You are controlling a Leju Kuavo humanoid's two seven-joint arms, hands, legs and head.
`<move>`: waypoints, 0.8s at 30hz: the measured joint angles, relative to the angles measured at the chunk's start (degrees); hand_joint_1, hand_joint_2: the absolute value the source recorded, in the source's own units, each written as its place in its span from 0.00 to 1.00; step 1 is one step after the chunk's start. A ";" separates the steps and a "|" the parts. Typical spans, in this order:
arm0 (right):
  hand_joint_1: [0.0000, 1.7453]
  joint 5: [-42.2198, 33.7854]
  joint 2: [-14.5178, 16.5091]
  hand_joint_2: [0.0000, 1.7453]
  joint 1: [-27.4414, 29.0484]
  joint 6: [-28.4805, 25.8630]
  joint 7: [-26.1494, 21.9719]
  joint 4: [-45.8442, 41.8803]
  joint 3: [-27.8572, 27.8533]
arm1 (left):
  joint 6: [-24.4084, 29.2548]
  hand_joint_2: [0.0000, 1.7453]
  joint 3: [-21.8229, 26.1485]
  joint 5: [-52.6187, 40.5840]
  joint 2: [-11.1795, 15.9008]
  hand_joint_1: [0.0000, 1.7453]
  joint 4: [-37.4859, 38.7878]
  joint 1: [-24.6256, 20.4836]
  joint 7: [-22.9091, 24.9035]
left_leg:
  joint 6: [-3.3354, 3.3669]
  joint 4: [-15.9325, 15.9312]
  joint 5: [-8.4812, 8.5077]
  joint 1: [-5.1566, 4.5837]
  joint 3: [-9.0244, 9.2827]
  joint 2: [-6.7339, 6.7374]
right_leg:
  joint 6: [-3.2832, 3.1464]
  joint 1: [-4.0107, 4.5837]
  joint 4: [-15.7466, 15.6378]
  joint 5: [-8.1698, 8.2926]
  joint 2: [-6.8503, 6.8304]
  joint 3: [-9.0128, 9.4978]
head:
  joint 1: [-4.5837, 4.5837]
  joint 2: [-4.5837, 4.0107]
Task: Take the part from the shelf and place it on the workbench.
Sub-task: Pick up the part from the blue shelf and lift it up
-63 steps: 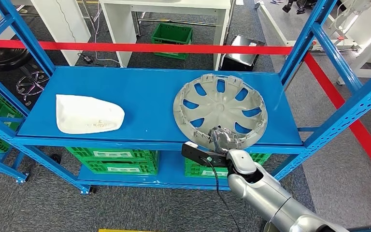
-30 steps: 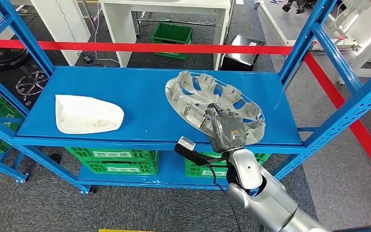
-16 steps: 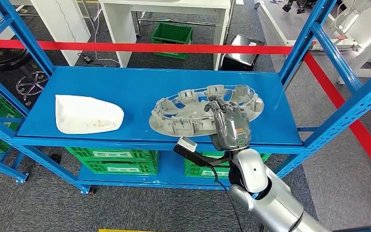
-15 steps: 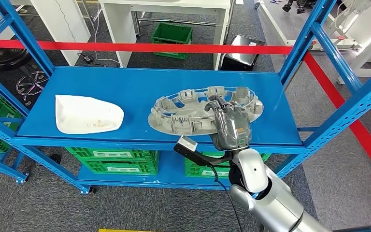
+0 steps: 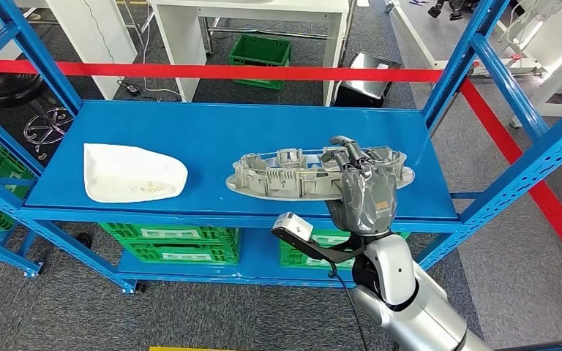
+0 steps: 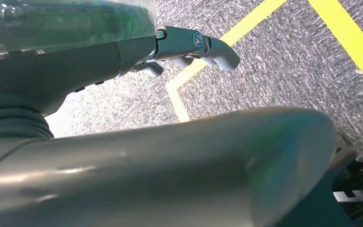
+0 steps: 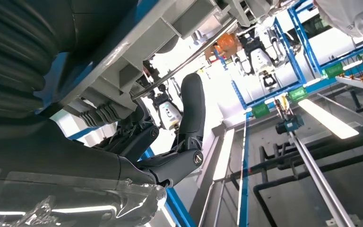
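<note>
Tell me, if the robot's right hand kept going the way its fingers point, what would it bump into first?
Probably nothing on the shelf. The right hand grips the grey wheel cover, fingers pointing toward the back of the blue shelf, where the way looks free. Depth is hard to judge.

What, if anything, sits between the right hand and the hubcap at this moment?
Nothing visible does. The right hand already grips the grey hubcap at its near rim, holding it raised over the blue shelf. The white part lies well off to the side.
</note>
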 joint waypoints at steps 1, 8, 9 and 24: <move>1.00 -0.10 -0.02 1.00 0.10 0.01 -0.01 -0.16 -0.16 | 0.05 0.00 0.00 -0.05 0.00 0.00 0.00 0.00 0.00 | 0.00 0.00 0.00 0.00 0.00 0.00 | 0.00 0.00 0.00 0.00 0.00 0.00 | 0.00 0.00; 1.00 -2.58 -0.07 1.00 1.66 -1.18 -0.80 -0.94 -1.70 | 0.39 0.00 0.00 -0.34 0.00 0.00 0.00 0.01 -0.02 | 0.00 0.00 0.01 0.00 0.01 0.01 | 0.00 0.00 0.00 0.00 0.00 0.01 | 0.00 0.00; 1.00 -2.86 -0.08 1.00 1.86 -1.27 -0.87 -1.02 -1.88 | 0.41 0.00 0.00 -0.35 0.00 0.00 0.00 0.01 -0.02 | 0.00 0.00 0.01 0.00 0.01 0.01 | 0.00 0.00 0.00 0.00 0.00 0.01 | 0.00 0.00; 1.00 -2.35 -0.43 1.00 3.51 -2.83 -1.30 -2.21 -3.37 | 0.55 0.00 0.00 -0.51 0.00 0.00 0.00 0.06 -0.09 | 0.00 0.00 0.01 0.00 0.01 0.01 | 0.00 0.00 0.00 0.00 0.00 0.00 | 0.00 0.00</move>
